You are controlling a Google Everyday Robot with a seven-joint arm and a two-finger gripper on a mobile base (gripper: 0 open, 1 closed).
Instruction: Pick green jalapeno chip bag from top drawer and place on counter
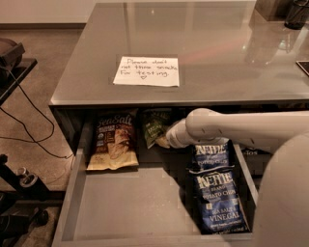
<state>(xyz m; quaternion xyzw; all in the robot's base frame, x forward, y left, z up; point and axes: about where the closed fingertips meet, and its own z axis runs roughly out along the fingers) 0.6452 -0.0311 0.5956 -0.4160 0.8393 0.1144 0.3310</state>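
Observation:
The green jalapeno chip bag (153, 125) lies at the back of the open top drawer (130, 207), partly under the counter's front edge. My gripper (169, 137) is at the end of the white arm (241, 126), which reaches in from the right, and it sits right against the bag's right side. The wrist hides most of the gripper. The counter (203, 43) above the drawer carries a white handwritten note (147, 71).
A tan Sea Salt bag (113, 142) lies at the drawer's back left. Two blue Kettle bags (217, 198) lie along its right side. My white body (285, 198) fills the lower right. Dark objects (294, 12) stand at the counter's far right. Cables and stands (19, 144) are on the floor to the left.

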